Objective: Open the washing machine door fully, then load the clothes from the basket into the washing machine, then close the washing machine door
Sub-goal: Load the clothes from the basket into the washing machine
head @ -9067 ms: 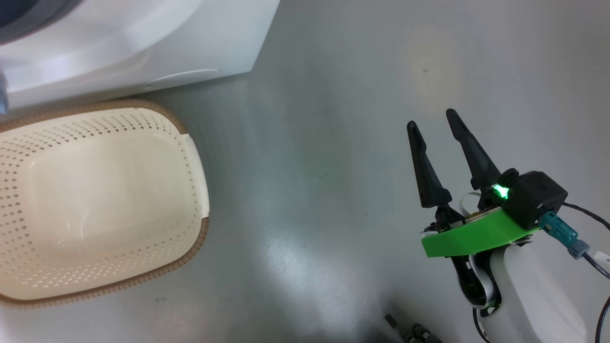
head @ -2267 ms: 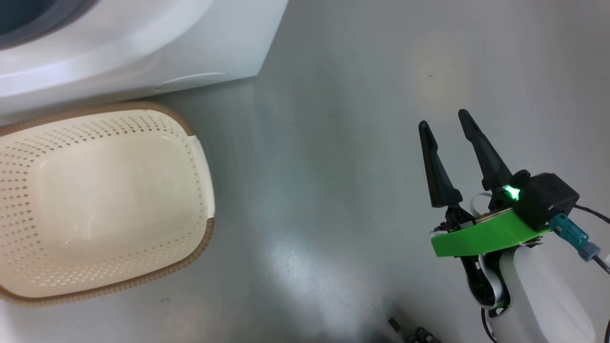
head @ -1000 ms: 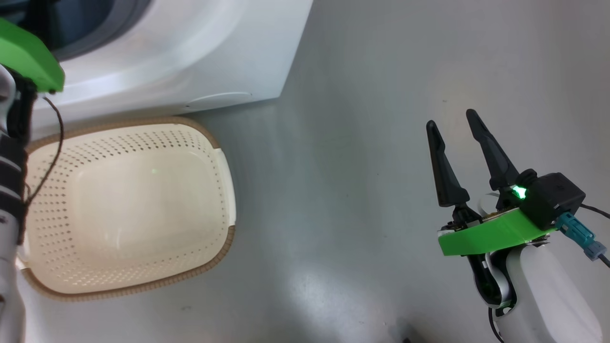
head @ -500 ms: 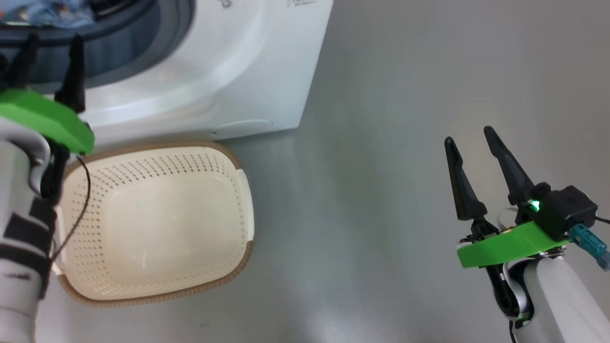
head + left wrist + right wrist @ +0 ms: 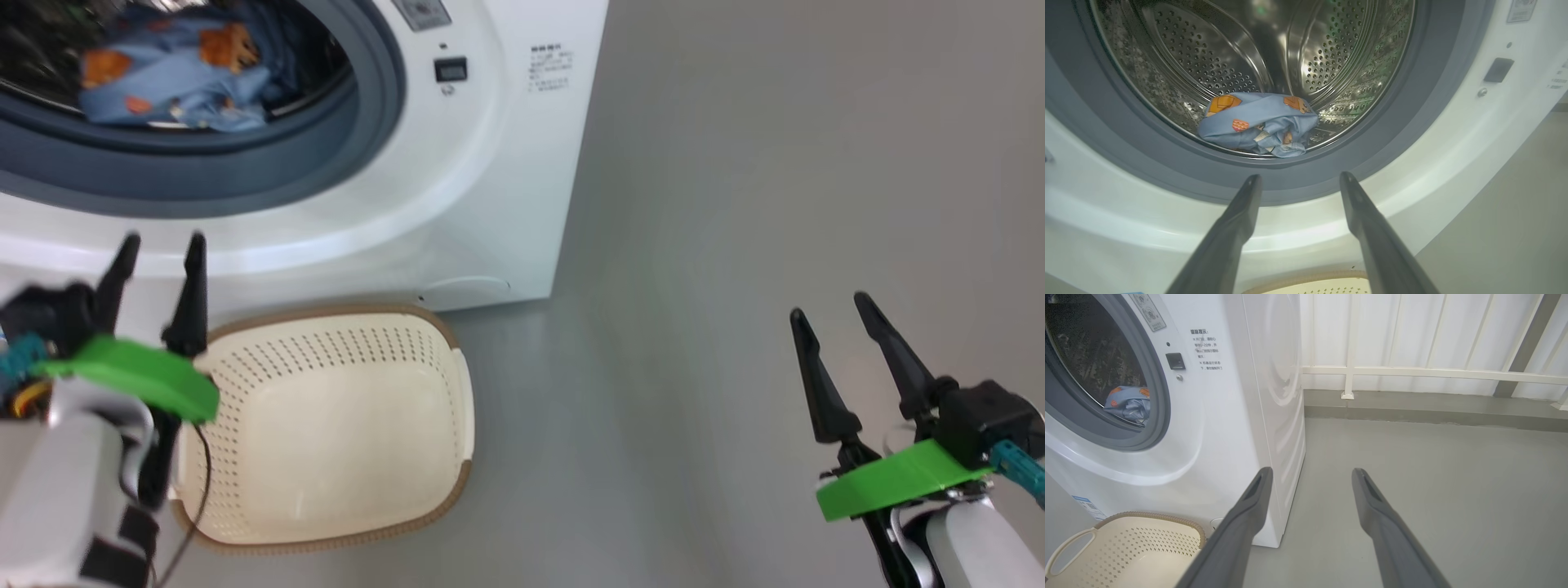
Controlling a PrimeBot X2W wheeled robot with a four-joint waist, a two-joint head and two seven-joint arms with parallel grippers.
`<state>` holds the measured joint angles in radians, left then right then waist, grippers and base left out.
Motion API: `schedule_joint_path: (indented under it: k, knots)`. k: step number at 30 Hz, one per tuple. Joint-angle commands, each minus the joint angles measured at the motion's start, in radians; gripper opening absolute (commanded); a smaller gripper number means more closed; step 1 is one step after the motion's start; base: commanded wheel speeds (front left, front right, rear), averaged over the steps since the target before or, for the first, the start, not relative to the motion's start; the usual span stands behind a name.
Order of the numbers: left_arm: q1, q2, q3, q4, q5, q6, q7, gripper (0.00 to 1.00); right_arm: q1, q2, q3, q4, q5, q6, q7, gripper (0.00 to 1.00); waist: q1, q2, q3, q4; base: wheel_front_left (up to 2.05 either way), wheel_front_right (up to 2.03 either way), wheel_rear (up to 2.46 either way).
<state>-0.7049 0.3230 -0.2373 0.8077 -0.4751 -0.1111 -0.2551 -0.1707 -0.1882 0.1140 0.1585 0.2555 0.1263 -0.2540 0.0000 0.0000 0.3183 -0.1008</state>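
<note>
The clothes (image 5: 1257,124) lay bunched low in the drum (image 5: 1331,53), near its front lip, inside the washing machine (image 5: 506,163). The basket (image 5: 326,313) stood empty at the machine's foot. The left gripper (image 5: 161,241) and right gripper (image 5: 829,306) hung spread, holding nothing, apparently freed for closing up.

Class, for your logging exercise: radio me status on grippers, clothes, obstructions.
Left gripper open, empty. Right gripper open, empty. Clothes inside washing machine; basket empty. Nothing blocks the opening.
</note>
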Motion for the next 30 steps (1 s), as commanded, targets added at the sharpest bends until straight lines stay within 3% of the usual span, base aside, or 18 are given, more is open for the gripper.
schedule_joint_path:
  k: [1, 12, 30]
  knots:
    - [0.048, 0.031, 0.052, -0.055, 0.026, 0.015, -0.007, 1.00, 0.026, -0.020, 0.009, -0.017, 0.008, 0.004, -0.008, 1.00, 0.0000, 0.0000, -0.067, 0.034, 0.00, 0.00, 0.00]
    - [0.344, -0.033, 0.192, -0.261, 0.132, 0.018, -0.007, 1.00, 0.138, -0.045, -0.018, -0.018, 0.014, 0.004, -0.008, 1.00, 0.0000, 0.0000, -0.188, 0.075, 0.00, 0.00, 0.00]
    - [0.643, -0.119, 0.333, -0.484, 0.250, 0.001, -0.007, 1.00, 0.252, -0.053, -0.034, -0.020, 0.019, 0.004, -0.008, 1.00, 0.0000, 0.0000, -0.294, 0.077, 0.00, 0.00, 0.00]
